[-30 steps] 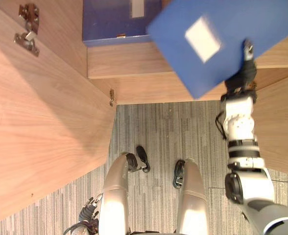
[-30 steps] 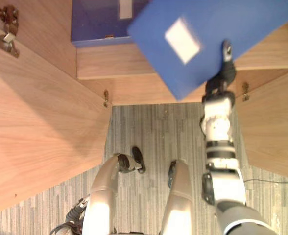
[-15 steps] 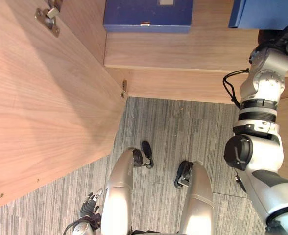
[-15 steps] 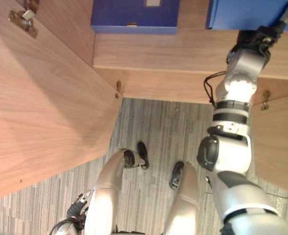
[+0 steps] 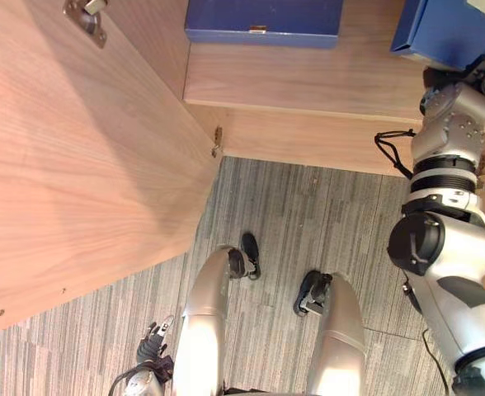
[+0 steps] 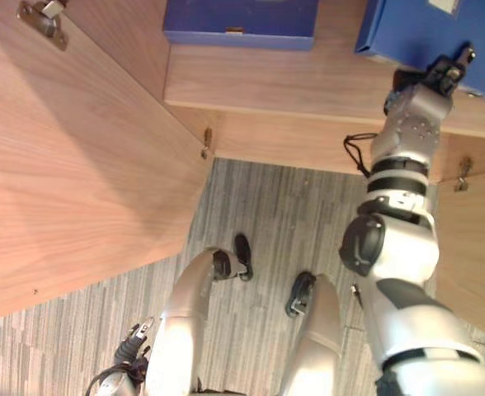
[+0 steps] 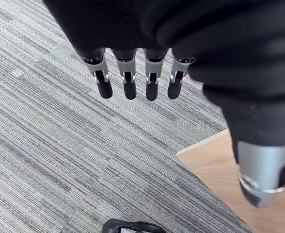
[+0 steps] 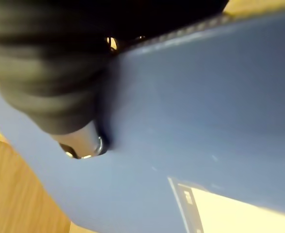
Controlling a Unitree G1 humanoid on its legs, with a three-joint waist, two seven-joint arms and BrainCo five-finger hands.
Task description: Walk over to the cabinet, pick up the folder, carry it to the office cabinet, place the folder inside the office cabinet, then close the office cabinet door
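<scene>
A blue folder (image 5: 450, 30) with a white label is over the right part of the cabinet's wooden shelf (image 5: 308, 78), partly cut off by the view's upper edge. My right hand (image 6: 440, 73) is raised to the folder's near edge and is shut on it. In the right wrist view the thumb (image 8: 82, 141) presses on the blue folder (image 8: 196, 121) beside its white label. My left hand (image 5: 152, 351) hangs low by my side; its fingers (image 7: 128, 82) are straight over the carpet, holding nothing.
A second blue folder (image 5: 263, 21) lies further left on the shelf. The cabinet's left door (image 5: 77, 148) stands wide open, with a hinge (image 5: 86, 15) near its top. The right door (image 6: 473, 239) is open too. Grey striped carpet (image 5: 308, 223) lies below.
My right hand has carried the folder from in front of the cabinet up and to the right, onto the shelf area. The whole view has shifted as well.
</scene>
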